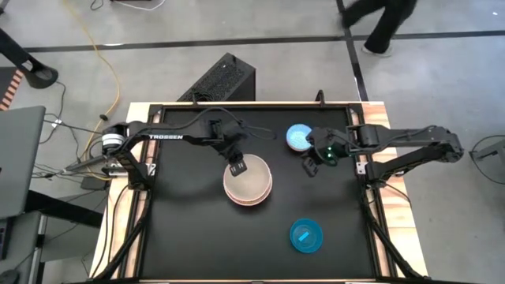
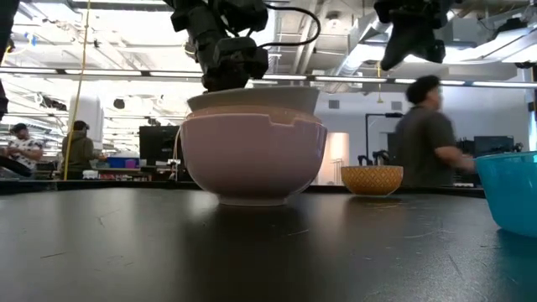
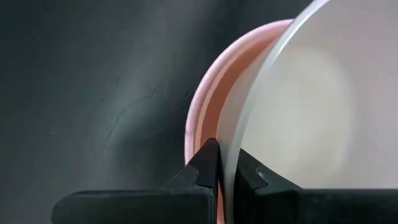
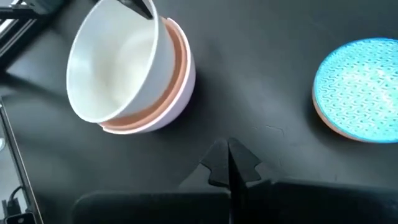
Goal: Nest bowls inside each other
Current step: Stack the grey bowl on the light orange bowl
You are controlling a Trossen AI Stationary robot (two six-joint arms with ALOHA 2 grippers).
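A white bowl sits inside a pale pink bowl at the table's middle. In the right wrist view the white bowl lies tilted in the pink one. My left gripper is shut on its rim. My right gripper hangs shut and empty above the table, to the right of the stack. A light blue patterned bowl stands on its base farther back; its outside looks golden in the low view. A teal bowl stands near the front. My left gripper pinches the white bowl's rim on its far-left side. One finger is inside the bowl; the other is outside, between the white wall and the pink bowl's rim. The fingers slant down from above. The white bowl rests tilted in the pink bowl.
The black tabletop has bare room at the left and at the near left. People move about in the room beyond the table. A black box stands behind the far edge.
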